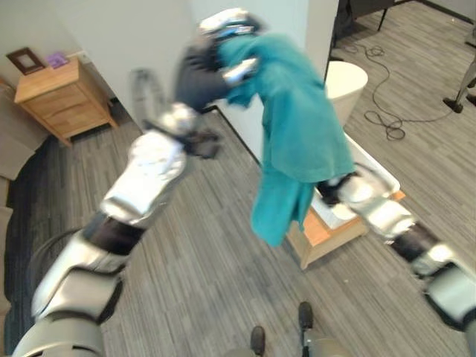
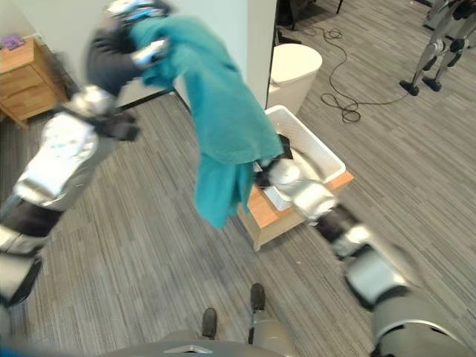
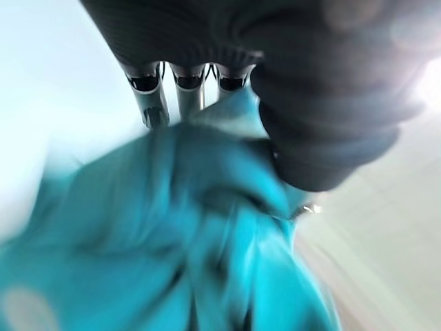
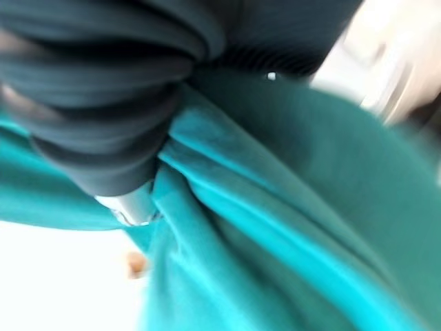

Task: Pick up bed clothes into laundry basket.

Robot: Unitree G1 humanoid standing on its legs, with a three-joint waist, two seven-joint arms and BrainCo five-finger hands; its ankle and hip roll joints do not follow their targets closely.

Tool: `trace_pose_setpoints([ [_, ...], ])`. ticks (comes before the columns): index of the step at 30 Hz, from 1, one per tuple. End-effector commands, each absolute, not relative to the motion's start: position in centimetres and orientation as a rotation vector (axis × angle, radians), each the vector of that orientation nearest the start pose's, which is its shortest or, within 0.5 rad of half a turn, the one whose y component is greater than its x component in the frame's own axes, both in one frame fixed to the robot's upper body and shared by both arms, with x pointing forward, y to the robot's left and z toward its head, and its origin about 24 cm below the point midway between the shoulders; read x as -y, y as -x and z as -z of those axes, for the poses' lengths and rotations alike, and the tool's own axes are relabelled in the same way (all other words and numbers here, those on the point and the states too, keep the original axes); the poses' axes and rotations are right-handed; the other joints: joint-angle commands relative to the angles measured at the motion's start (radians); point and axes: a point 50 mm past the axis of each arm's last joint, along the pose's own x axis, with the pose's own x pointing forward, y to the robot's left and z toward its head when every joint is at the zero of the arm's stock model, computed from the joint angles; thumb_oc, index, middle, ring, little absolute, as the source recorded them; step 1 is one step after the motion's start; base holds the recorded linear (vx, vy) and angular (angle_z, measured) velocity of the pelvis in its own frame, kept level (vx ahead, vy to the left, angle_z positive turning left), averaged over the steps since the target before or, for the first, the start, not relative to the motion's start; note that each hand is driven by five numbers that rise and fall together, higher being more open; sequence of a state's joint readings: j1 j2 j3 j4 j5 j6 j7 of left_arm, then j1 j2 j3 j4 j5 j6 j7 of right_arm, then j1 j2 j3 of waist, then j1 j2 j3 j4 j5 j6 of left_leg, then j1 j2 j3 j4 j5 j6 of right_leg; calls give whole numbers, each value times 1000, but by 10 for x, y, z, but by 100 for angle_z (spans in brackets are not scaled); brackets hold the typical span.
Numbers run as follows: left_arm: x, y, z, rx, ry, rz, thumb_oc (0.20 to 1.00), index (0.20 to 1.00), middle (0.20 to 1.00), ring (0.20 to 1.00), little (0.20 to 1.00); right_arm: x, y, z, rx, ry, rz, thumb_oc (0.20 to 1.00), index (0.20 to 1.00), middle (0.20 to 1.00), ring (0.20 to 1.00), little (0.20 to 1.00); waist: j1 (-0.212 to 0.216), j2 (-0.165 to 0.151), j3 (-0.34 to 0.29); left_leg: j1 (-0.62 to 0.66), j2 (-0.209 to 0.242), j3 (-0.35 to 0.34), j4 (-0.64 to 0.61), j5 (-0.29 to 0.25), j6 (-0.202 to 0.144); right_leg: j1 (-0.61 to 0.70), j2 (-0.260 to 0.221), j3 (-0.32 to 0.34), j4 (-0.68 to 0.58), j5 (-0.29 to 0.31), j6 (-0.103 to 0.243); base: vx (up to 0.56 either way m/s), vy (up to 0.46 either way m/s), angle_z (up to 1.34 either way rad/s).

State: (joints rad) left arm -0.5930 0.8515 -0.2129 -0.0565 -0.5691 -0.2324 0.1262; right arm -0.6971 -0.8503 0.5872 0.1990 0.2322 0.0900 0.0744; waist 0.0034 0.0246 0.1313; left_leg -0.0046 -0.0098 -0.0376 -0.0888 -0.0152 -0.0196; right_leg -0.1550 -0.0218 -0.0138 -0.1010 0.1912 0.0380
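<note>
Teal cloth (image 1: 297,126) hung in the air in front of us, gathered at its top at the left hand (image 1: 216,63) and draping down in a long fold above the grey plank floor (image 1: 201,275). We read the left hand's state from its own wrist view: its fingers (image 3: 155,103) partly spread and opening, with the thumb cover pressed against the cloth — a hand letting go of the garment. The right hand (image 4: 103,117) sat lower and to the right, its dark ribbed cover buried in the cloth's folds; its fingers were closed on the cloth.

The white laundry basket (image 2: 316,152) rested on a low wooden stand (image 2: 279,219) at right, just behind the cloth's lower part and beside the right forearm. The cloth was not in the basket — it hung near its left rim. A white round bin (image 2: 294,74) stood farther back, against a white wall. A wooden nightstand (image 1: 59,100) stood at far left.
</note>
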Motion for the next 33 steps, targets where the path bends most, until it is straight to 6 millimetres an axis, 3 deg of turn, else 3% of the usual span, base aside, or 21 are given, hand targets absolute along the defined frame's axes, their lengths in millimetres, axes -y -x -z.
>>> trace_pose_setpoints([
  [1,-249,-289,-255,652,-297,99,1000,1000,1000,1000,1000,237,-335,-214,202,931,-236,200,200,200,200,200,-4,-64,11,-60,9,85,2,42,-14,87,-60,-34,14,-135,92,-23,-12,3],
  [2,-249,-289,-254,651,-297,98,1000,1000,1000,1000,1000,237,-334,-214,202,932,-237,200,200,200,200,200,-4,-63,10,-60,9,84,2,42,-14,87,-59,-34,14,-135,92,0,0,0],
  [3,-280,-280,-233,552,-291,2,1000,1000,1000,1000,1000,269,-320,-237,194,1029,-153,200,200,200,200,200,0,-80,20,-70,11,85,2,46,-16,79,-58,-38,14,-134,93,-34,-12,-1],
  [4,-293,-274,-224,511,-288,-44,1000,1000,1000,1000,1000,282,-313,-251,193,1075,-116,200,200,200,200,200,0,-88,23,-76,13,85,2,48,-17,73,-56,-39,14,-132,93,-33,-12,0],
  [5,-294,-273,-223,510,-287,-44,1000,1000,1000,1000,1000,282,-312,-251,193,1076,-118,200,200,200,200,200,-1,-87,22,-76,13,85,2,48,-17,73,-56,-39,14,-132,93,-42,-21,-8],
  [6,-314,-264,-205,434,-277,-121,1000,1000,1000,1000,1000,296,-300,-279,225,1163,-59,200,200,200,200,200,2,-109,31,-87,18,89,2,52,-19,62,-53,-38,14,-128,93,-33,-19,-5],
  [8,-324,-257,-191,383,-274,-158,1000,1000,1000,1000,1000,308,-293,-301,244,1263,18,200,200,200,200,200,8,-128,39,-92,22,92,2,54,-20,53,-51,-36,14,-126,94,-21,-11,-4],
  [12,-317,-257,-174,347,-211,-123,1000,1000,1000,1000,1000,340,-287,-335,187,1447,214,200,200,200,200,200,32,-170,66,-115,26,95,2,60,-22,32,-49,-39,14,-119,97,-47,-11,-8],
  [14,-308,-259,-163,327,-162,-97,1000,1000,1000,1000,1000,348,-283,-354,187,1515,305,200,200,200,200,200,41,-191,84,-132,28,96,2,65,-23,16,-49,-39,14,-112,98,-48,-5,-2],
  [15,-309,-258,-162,327,-156,-102,1000,1000,1000,1000,1000,345,-286,-357,193,1521,301,200,200,200,200,200,36,-186,82,-133,28,98,2,66,-23,15,-49,-37,14,-112,98,-41,5,5],
  [16,-299,-260,-152,304,-116,-75,1000,1000,1000,1000,1000,355,-280,-374,198,1558,407,200,200,200,200,200,49,-211,95,-146,30,96,2,70,-25,2,-48,-40,14,-107,98,-33,8,5],
  [18,-293,-254,-121,223,-29,-91,1000,1000,1000,1000,1000,362,-279,-400,194,1625,532,200,200,200,200,200,48,-220,105,-163,32,96,2,75,-25,-14,-46,-38,14,-102,98,-23,6,1],
  [21,-280,-243,-75,84,128,-119,1000,1000,1000,1000,1000,373,-273,-420,151,1670,670,200,200,200,200,200,49,-228,120,-175,29,91,2,78,-23,-24,-46,-41,14,-99,98,-5,5,-1],
  [22,-280,-243,-75,84,128,-119,1000,1000,1000,1000,1000,373,-273,-420,151,1670,670,200,200,200,200,200,49,-228,120,-175,29,91,2,78,-23,-24,-46,-41,14,-99,98,-8,6,4],
  [27,-275,-213,-31,-67,222,-180,1000,1000,1000,1000,1000,385,-264,-438,56,1765,802,200,200,200,200,200,67,-221,151,-201,24,75,2,83,-20,-40,-49,-51,14,-103,94,-3,-2,7],
  [33,-275,-194,-17,-129,231,-196,1000,1000,1000,1000,1000,374,-272,-440,125,1762,811,200,200,200,200,200,90,-211,187,-238,24,58,2,92,-18,-68,-51,-72,14,-103,92,-2,-24,12],
])
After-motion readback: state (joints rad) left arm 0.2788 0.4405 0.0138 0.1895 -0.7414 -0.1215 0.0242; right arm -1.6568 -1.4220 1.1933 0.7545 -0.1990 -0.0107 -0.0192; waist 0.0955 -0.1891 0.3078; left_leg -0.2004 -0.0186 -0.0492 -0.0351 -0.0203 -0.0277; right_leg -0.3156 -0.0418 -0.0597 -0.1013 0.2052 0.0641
